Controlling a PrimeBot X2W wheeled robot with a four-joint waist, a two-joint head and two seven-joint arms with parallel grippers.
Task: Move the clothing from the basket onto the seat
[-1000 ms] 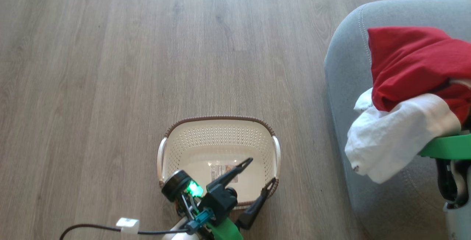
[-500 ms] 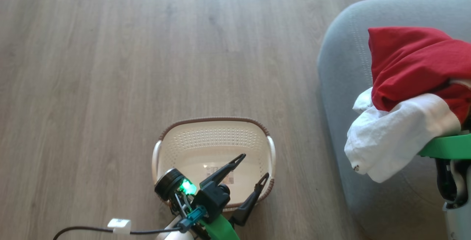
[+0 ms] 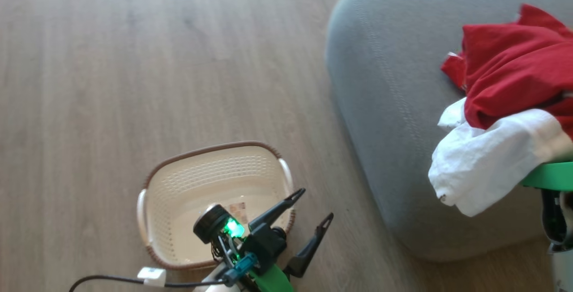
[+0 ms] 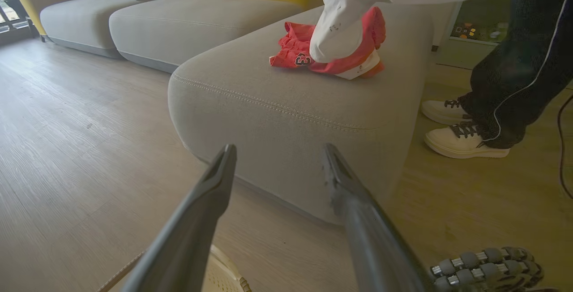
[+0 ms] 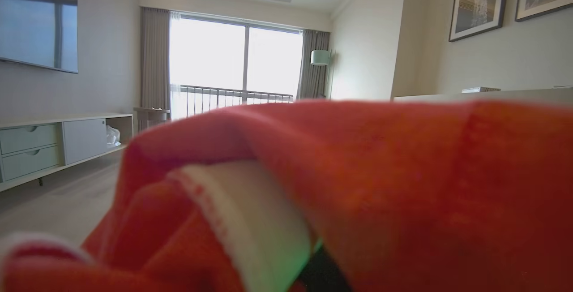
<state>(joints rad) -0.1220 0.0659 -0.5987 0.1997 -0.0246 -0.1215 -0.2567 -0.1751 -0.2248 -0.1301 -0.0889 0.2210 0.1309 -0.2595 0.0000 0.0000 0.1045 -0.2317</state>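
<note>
Cream perforated plastic basket [image 3: 210, 147]: empty. Red-and-white fabric garment [image 3: 506, 81]: hanging over light-grey upholstered seat [image 3: 385, 104]. Right hand covered, grip untellable. Left hand [image 3: 316, 203]: released. Likely next: lower, let go.

A cream perforated plastic basket [image 3: 215, 166] with a brown rim is sitting empty and upright at seven o'clock. A light-grey upholstered seat cushion [image 3: 385, 117] is lying at two o'clock, one bunched red-and-white fabric garment [image 3: 506, 72] hanging above it, a second red garment [image 4: 295, 50] lying crumpled on it.

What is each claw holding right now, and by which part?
Left claw: open, empty. The clothing drapes over the right arm's end; fabric hides that claw, so the hold cannot be told.
</note>
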